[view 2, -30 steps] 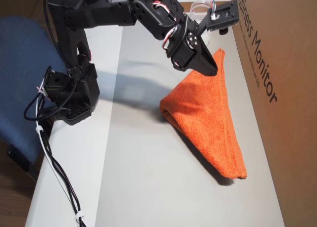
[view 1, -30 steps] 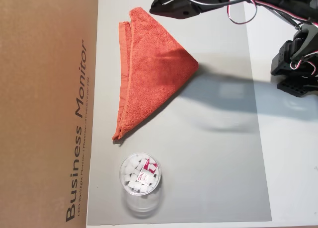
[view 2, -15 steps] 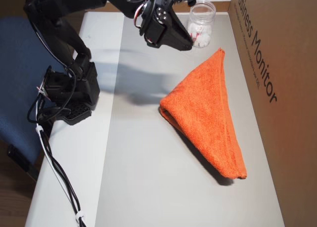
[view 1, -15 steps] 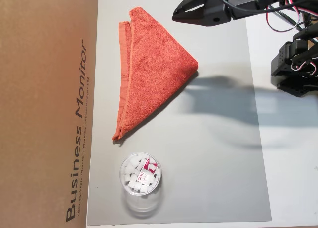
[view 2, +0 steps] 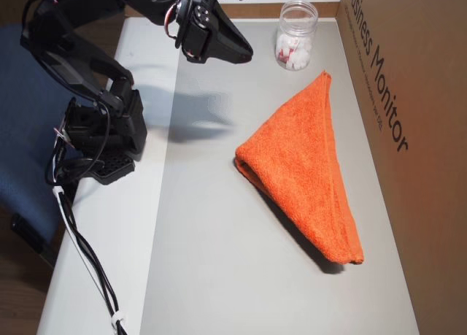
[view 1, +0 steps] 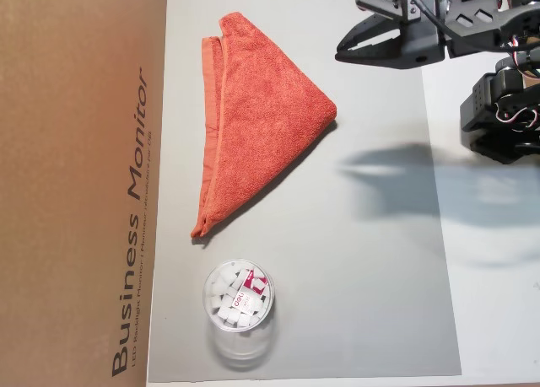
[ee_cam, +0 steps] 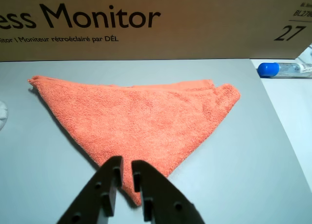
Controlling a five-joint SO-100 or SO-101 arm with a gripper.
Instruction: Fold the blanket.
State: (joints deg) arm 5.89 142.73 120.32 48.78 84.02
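Note:
The orange-red terry blanket (view 1: 261, 109) lies folded into a triangle on the grey mat (view 1: 371, 260), its long edge along the cardboard box. It also shows in the wrist view (ee_cam: 141, 121) and in the other overhead view (view 2: 306, 160). My gripper (view 1: 339, 51) hangs in the air to the right of the blanket's folded corner, clear of the cloth. In the wrist view the gripper (ee_cam: 124, 163) points at that corner from above, with its jaws nearly touching and nothing between them. It also shows in the other overhead view (view 2: 248, 55).
A brown "Business Monitor" cardboard box (view 1: 76, 185) borders the mat beside the blanket. A clear jar (view 1: 238, 298) with white pieces stands near the blanket's pointed end. A blue-capped tube (ee_cam: 285, 69) lies off the mat. The arm's base (view 2: 102, 138) stands beside the mat.

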